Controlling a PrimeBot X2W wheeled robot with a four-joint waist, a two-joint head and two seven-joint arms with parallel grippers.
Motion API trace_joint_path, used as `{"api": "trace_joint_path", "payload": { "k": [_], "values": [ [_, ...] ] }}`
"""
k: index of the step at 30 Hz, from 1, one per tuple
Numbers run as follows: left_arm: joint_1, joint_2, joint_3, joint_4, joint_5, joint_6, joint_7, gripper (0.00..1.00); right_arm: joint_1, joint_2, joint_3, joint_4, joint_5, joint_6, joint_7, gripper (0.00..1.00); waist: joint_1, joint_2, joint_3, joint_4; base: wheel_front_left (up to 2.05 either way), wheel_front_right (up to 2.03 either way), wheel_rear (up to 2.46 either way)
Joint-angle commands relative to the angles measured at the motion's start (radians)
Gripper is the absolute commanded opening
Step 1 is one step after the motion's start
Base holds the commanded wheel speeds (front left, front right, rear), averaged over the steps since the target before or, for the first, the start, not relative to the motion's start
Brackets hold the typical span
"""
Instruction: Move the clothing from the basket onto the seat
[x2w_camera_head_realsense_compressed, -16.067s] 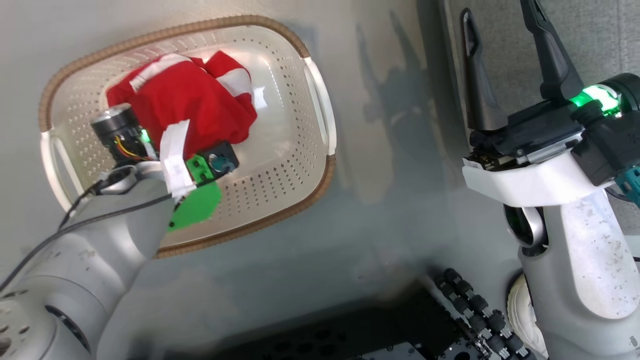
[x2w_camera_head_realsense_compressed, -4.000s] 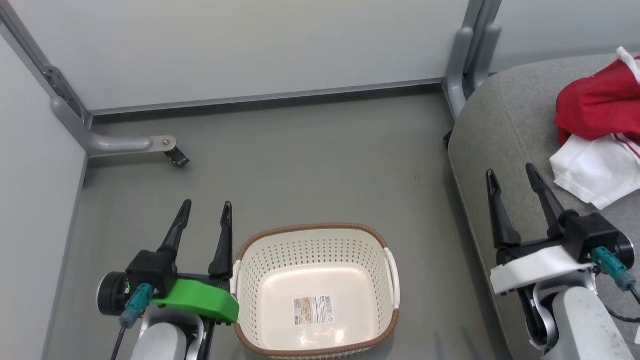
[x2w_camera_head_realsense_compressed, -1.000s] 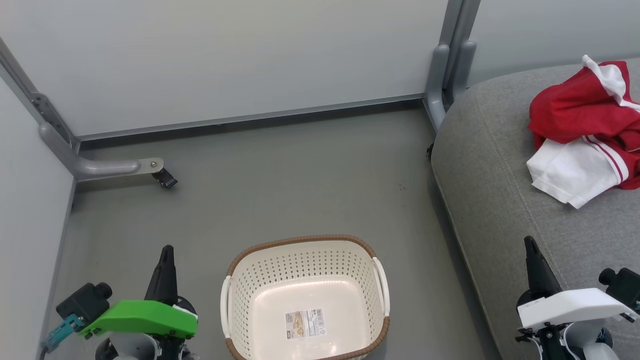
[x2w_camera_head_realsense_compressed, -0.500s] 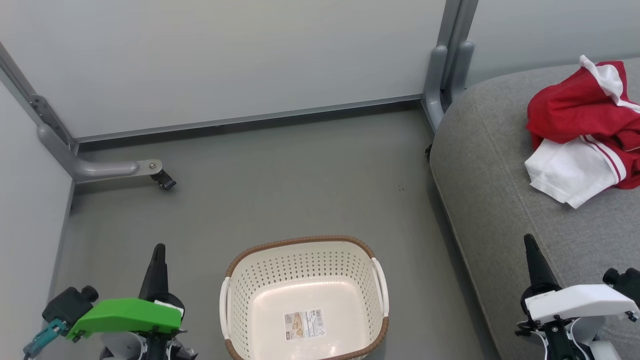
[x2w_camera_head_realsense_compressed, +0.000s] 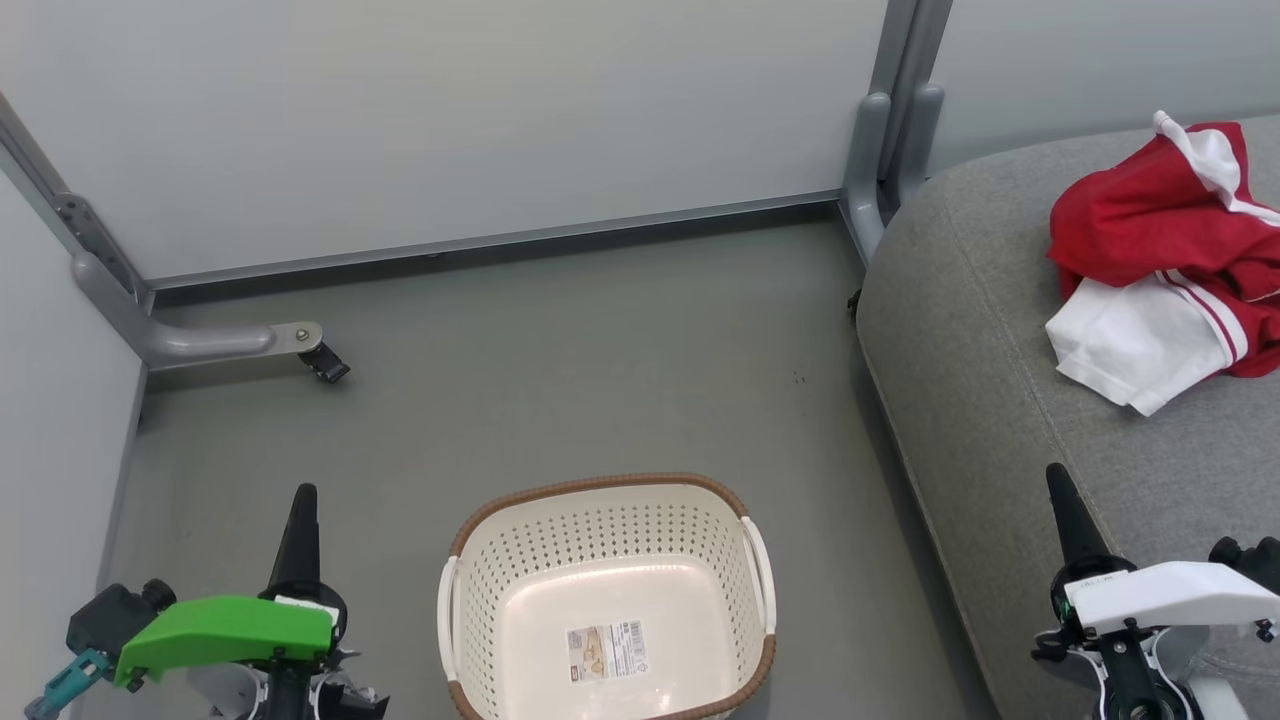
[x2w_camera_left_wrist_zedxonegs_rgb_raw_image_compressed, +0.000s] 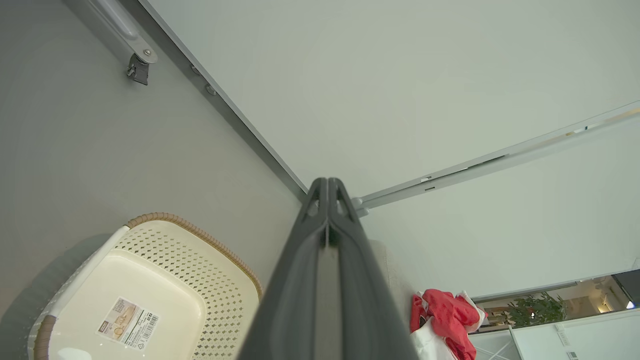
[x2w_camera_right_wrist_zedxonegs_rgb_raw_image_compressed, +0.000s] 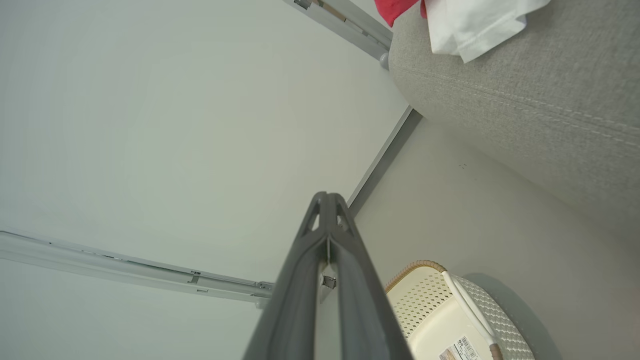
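Clothing (x2w_camera_head_realsense_compressed: 1150, 215): red sports garments with white panels and stripe trim, in one crumpled heap; how many pieces cannot be told. Entries follow, largest first.

1. Seat (x2w_camera_head_realsense_compressed: 1000, 330): grey woven sofa cushion with stitched seams. It rises just beside the right gripper, on that gripper's outer side and ahead of it. It carries the clothing far ahead and to the right of the fingertips, well apart from them. The white panel is the near end of the heap and the red bulk lies beyond.
2. Basket (x2w_camera_head_realsense_compressed: 600, 487): cream perforated plastic with a brown woven-look rim. It stands on the floor between the two grippers, nearer the left one. It holds no garment, only a paper label (x2w_camera_head_realsense_compressed: 605, 650) on its bottom.
3. Right gripper (x2w_camera_head_realsense_compressed: 1060, 490): jaws pressed together, holding nothing. It is the arm nearer the clothing.
4. Left gripper (x2w_camera_head_realsense_compressed: 302, 505): jaws pressed together, holding nothing. The basket lies between it and the seat.

Assessment: the transfer appears complete, and if the heap needs tidying the right arm has the reach.
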Motion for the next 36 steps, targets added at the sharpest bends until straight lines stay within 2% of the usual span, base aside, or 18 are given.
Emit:
{"api": "trace_joint_path", "payload": {
  "k": [1, 36],
  "values": [
    [-0.021, 0.001, 0.008, -0.013, -0.027, -0.004, 0.005, 0.0, -0.019, -0.008, -0.004, -0.004, 0.026, 0.0, 0.007, 0.0, 0.0, 0.0, 0.0, 0.0, 0.0, 0.0, 0.0],
    [-0.025, 0.001, 0.062, -0.039, -0.321, -0.012, 0.082, 0.0, -0.04, -0.011, -0.015, 0.013, 0.32, 0.0, 0.085, 0.0, 0.0, 0.0, -0.007, -0.01, 0.0, 0.0, 0.0]
  ]
}}
